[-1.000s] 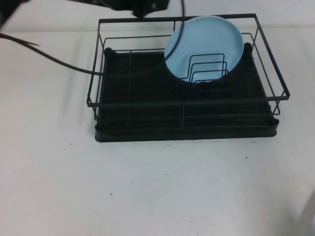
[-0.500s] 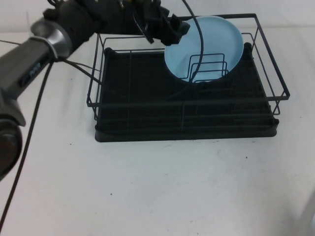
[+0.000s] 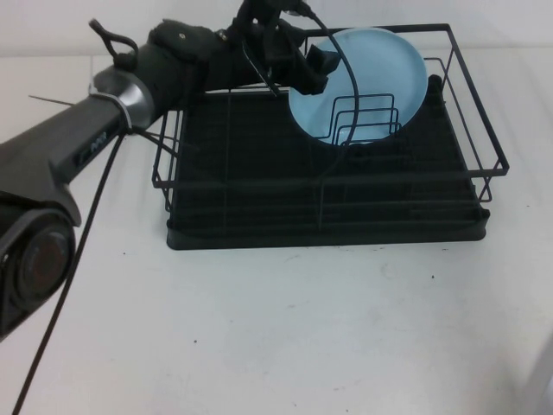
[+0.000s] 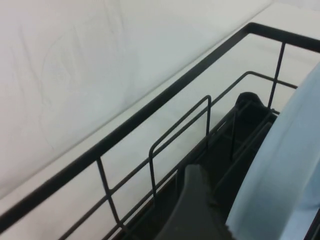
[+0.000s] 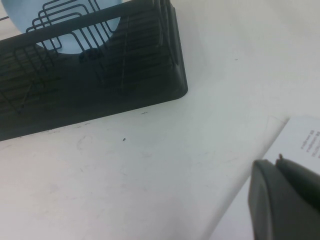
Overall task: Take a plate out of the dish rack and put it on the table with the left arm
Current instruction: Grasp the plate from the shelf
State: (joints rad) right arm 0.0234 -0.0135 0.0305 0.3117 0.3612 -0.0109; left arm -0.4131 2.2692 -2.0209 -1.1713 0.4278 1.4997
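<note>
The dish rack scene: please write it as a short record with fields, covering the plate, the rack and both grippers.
plate: light-blue plate, standing on edge in the wire dividers at the far right of the rack
dish rack: black wire dish rack on the white table
left gripper: left gripper over the rack's far side, at the plate's left edge; grasp not confirmed
right gripper: right gripper low above the table, apart from the rack, near a paper sheet

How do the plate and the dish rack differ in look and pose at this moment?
The plate is round, solid and light blue; the dish rack is rectangular, black and mostly open wire. The plate stands on edge among the upright dividers, while the rack sits flat on the table. The left gripper is at the plate's edge, over the rack's far side; the right gripper hangs above the table, away from both.
</note>
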